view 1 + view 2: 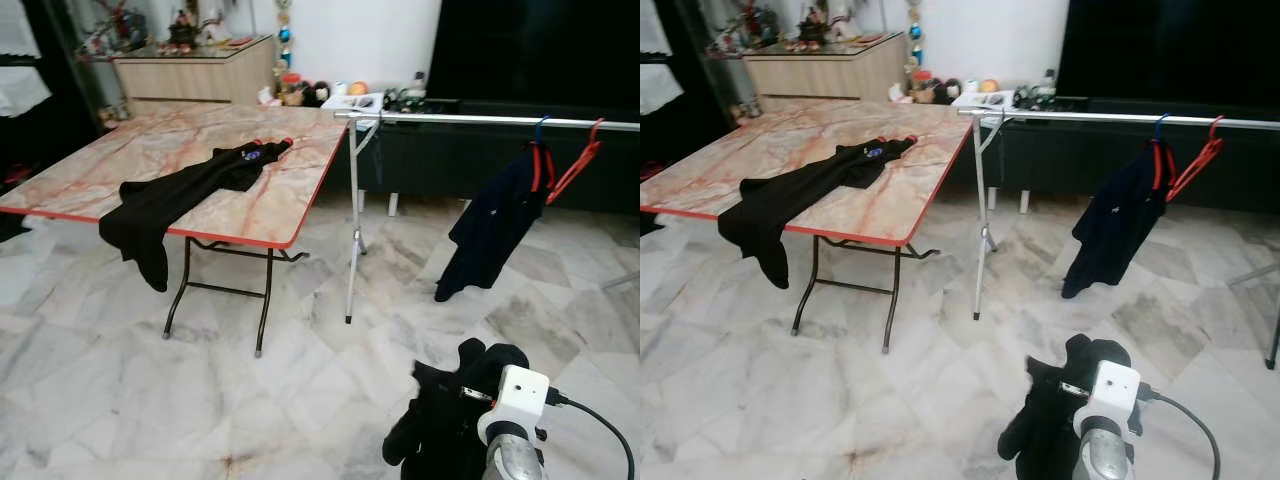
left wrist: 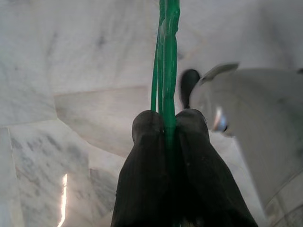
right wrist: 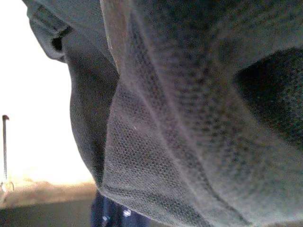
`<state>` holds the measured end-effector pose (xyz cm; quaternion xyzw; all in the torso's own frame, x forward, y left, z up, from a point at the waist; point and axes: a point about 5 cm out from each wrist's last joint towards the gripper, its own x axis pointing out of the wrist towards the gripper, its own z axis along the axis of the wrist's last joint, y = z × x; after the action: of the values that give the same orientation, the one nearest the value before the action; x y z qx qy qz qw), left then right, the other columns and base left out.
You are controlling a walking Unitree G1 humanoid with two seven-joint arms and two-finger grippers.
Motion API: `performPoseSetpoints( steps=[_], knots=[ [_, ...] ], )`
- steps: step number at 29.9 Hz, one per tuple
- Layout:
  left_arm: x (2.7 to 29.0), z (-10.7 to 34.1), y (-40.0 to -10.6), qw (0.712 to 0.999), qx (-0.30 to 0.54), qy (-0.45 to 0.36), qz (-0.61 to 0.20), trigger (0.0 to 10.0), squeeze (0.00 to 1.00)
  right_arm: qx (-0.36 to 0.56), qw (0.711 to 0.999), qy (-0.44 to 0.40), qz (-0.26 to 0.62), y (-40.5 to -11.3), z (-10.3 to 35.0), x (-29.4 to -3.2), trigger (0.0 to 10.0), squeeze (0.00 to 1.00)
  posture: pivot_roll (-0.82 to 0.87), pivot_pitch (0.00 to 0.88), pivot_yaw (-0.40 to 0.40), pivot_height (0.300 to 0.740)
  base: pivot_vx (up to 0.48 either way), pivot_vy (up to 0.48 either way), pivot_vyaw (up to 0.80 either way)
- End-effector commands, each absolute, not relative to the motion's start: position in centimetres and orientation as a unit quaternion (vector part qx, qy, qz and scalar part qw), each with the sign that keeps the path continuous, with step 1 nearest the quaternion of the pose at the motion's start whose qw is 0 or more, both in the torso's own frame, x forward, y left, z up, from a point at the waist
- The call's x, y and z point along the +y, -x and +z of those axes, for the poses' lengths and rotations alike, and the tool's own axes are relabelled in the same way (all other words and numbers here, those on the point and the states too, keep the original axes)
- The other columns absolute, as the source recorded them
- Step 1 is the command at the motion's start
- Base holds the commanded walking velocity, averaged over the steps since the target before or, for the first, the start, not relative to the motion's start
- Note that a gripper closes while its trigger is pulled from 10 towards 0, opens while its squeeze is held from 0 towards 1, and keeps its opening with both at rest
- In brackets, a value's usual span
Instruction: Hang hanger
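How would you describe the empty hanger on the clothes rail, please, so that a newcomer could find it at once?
Start at the silver clothes rail that runs across the right of the room, in front of the dark cabinet. Near its right end hangs a dark garment on a hanger; just to the right of it hangs the red hanger. It alone is bare, tilted, with nothing draped on it.

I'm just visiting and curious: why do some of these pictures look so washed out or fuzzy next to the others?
Left eye view: evenly lit and sharp, with soft sheen on the marble floor. Left wrist view: the green hanger is soft with blur, and a bright glare streak sits on the floor. Right wrist view: the black garment is so close that its weave shows, while the background beside it is blown out to white.
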<state>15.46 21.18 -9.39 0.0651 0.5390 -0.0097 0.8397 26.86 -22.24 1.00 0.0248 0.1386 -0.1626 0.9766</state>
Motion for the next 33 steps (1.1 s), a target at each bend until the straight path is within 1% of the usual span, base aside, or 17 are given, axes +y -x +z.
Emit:
performPoseSetpoints(
  steps=[1,3,9,24,33],
  knots=[
    [22.3,-9.5,-14.7,0.833,0.549,-0.073,0.001,10.0,0.0,0.115,0.982,-0.037,-0.149,-27.8,1.9,-21.1,10.0,0.0,0.11,0.0,0.03,0.74,0.0,0.476,0.0],
    [22.3,-9.5,-14.6,0.832,0.55,-0.073,0.001,10.0,0.0,0.116,0.981,-0.039,-0.149,-27.8,1.8,-21.1,10.0,0.0,0.1,0.0,0.032,0.74,0.0,0.476,0.0],
    [22.4,-9.5,-14.6,0.832,0.55,-0.072,0.002,10.0,0.0,0.111,0.982,-0.041,-0.144,-27.9,1.9,-21.0,10.0,0.0,0.1,0.0,0.034,0.74,0.0,0.476,-0.8],
    [22.7,-9.4,-14.7,0.833,0.548,-0.069,0.009,10.0,0.0,0.089,0.987,-0.037,-0.13,-28.9,2.9,-20.3,10.0,0.0,0.13,0.0,0.027,0.74,0.0,0.476,0.0],
    [22.7,-9.3,-14.9,0.834,0.547,-0.067,0.011,10.0,0.0,0.086,0.987,-0.038,-0.133,-29.3,3.2,-20.4,10.0,0.0,0.15,0.0,0.018,0.74,0.0,0.476,0.0]
  ],
)
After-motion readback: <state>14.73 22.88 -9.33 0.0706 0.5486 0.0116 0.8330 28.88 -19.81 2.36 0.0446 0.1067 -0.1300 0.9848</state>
